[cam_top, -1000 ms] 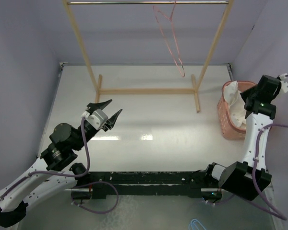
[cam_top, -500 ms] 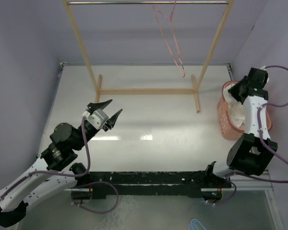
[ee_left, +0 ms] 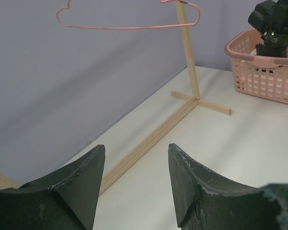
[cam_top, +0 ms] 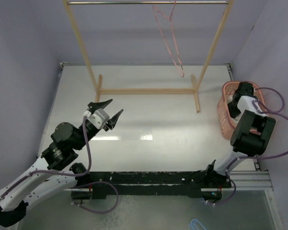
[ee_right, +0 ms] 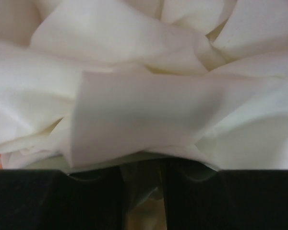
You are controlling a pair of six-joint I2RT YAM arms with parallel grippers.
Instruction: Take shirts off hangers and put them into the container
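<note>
Status: task looks almost done. One shirt, one hanger, and the two are already apart.

Room: plain lavender walls (cam_top: 24, 57) close in on three sides. Nothing hangs on them.

Worktop (cam_top: 149, 110): glossy white, with a patch of glare near the middle. No cloth lies on it anywhere I can see.

Rack (cam_top: 146, 91): wooden frame with a metal rail, standing at 12 o'clock.

Basket (cam_top: 224, 120): salmon plastic with slotted sides, at 3 o'clock against the wall. The right arm is folded over and reaches down inside it.

Shirt (ee_right: 144, 105): white, crumpled in loose folds, inside the basket. It fills the right wrist view. From above almost none of it shows past the arm.

Hanger (ee_left: 129, 28): pink wire, stripped, on the rail toward 1 o'clock, hanging crooked.

Left end effector (cam_top: 114, 107): above the worktop just left of its middle, fingers spread, grasping nothing, idle.

Right end effector (ee_right: 141, 168): pressed into the shirt folds, fingers a narrow gap apart. Some cloth shows in the gap, but I cannot tell if it is pinched or already let go.

Left to do, as I judge it: release the cloth if it is gripped, lift the right arm out, and check that no sleeve trails over the rim.
</note>
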